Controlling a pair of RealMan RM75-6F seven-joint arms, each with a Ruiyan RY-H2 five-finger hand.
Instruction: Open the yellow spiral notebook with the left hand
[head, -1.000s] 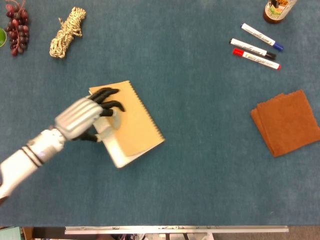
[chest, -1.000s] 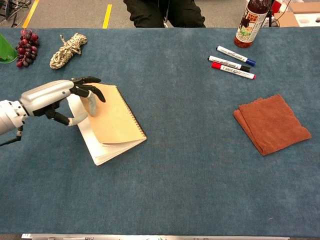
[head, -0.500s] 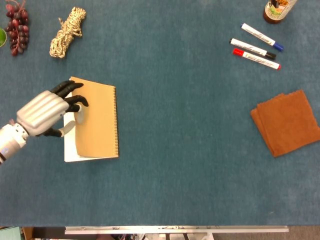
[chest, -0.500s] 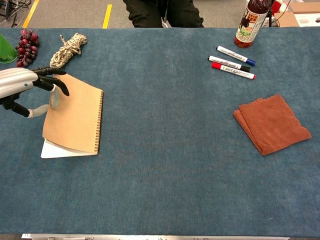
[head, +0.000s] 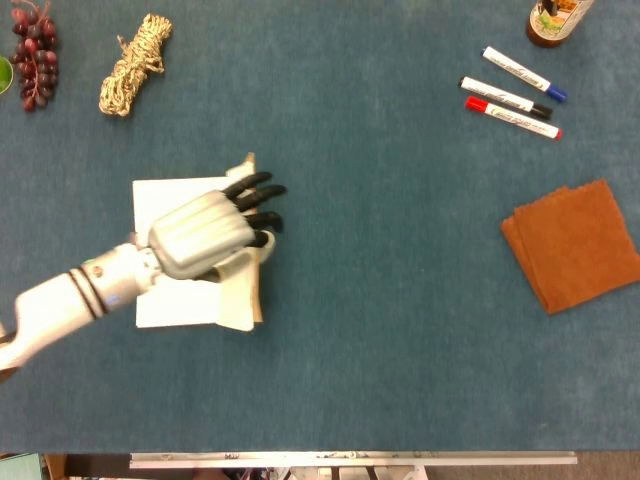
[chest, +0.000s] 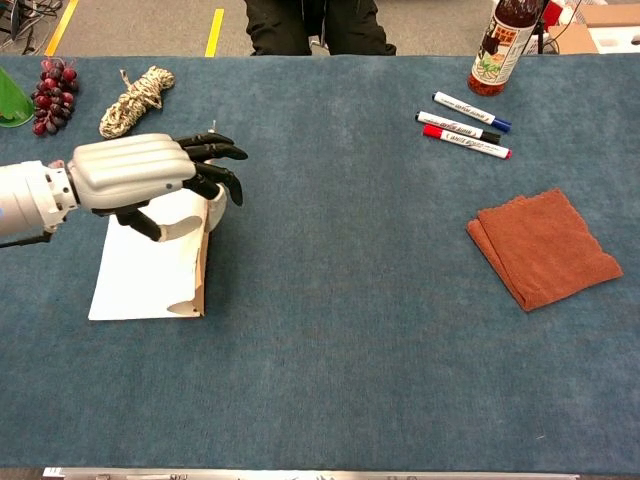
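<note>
On the table's left side, the left hand (head: 205, 237) holds the notebook's (chest: 150, 270) cover, thumb under it and dark fingers (chest: 215, 165) curled over its top edge. That cover stands nearly upright along the spiral side, baring white pages. Rope (head: 132, 66) and grapes (head: 33, 55) lie beyond; markers (head: 512, 92) and a cloth (head: 575, 243) sit far right.

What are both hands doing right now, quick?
Left hand: holds the raised tan cover of the yellow spiral notebook, lifted over the white page.
Right hand: not in view.
</note>
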